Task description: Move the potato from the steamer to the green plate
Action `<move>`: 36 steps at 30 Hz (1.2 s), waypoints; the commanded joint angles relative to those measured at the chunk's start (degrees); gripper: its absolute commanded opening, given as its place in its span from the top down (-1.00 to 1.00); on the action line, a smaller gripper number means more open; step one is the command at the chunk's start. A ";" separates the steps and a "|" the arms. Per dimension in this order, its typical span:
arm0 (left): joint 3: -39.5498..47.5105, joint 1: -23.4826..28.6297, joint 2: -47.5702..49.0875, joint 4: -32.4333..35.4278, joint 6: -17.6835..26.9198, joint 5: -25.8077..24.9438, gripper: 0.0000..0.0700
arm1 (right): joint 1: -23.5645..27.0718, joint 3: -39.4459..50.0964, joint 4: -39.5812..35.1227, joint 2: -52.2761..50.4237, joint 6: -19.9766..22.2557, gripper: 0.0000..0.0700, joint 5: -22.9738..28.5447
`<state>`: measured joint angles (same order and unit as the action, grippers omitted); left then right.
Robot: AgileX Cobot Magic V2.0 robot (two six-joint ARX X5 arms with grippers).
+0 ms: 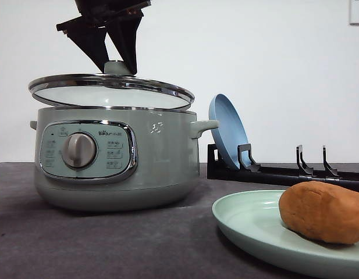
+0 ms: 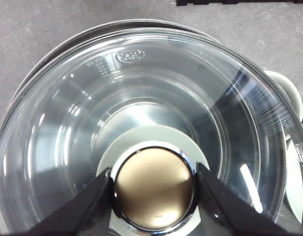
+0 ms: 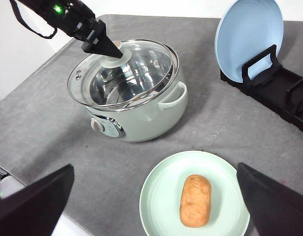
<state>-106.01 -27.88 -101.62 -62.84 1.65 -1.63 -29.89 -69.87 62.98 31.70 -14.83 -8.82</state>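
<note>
- Already on the green plate (image 3: pixel 156 196): potato (image 3: pixel 195 200), lying loose near the middle, well clear of the steamer (image 3: pixel 141 115).
- Clamped on the lid knob (image 2: pixel 155 189): left gripper (image 2: pixel 154 189), one finger either side, touching its chrome rim.
- Lid (image 1: pixel 109 90) held tilted just above the steamer rim, not seated; gap visible on the side away from the blue plate (image 1: pixel 226 131).
- Steamer bowl seen through the glass: bare metal, nothing inside.
- Right gripper (image 3: pixel 156 196) hanging above the green plate, jaws wide apart, holding nothing.
- Blue plate upright in the rack (image 1: pixel 284 171), beyond the steamer, not involved.
- Step in hand, by judgement: transfer done, lid going back on.
- Next move probably: level the lid, centre over the steamer rim, lower until seated, then release the knob.
- Risk: tilted lid catching the rim on one edge.
</note>
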 commanded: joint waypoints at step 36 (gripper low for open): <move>-1.34 -0.26 -6.32 3.88 3.56 0.90 1.00 | -0.31 -0.96 -0.79 0.42 0.24 -0.97 1.42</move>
<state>-106.43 -27.79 -105.45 -60.16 3.81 -0.82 -29.89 -69.87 62.78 31.70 -14.85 -7.51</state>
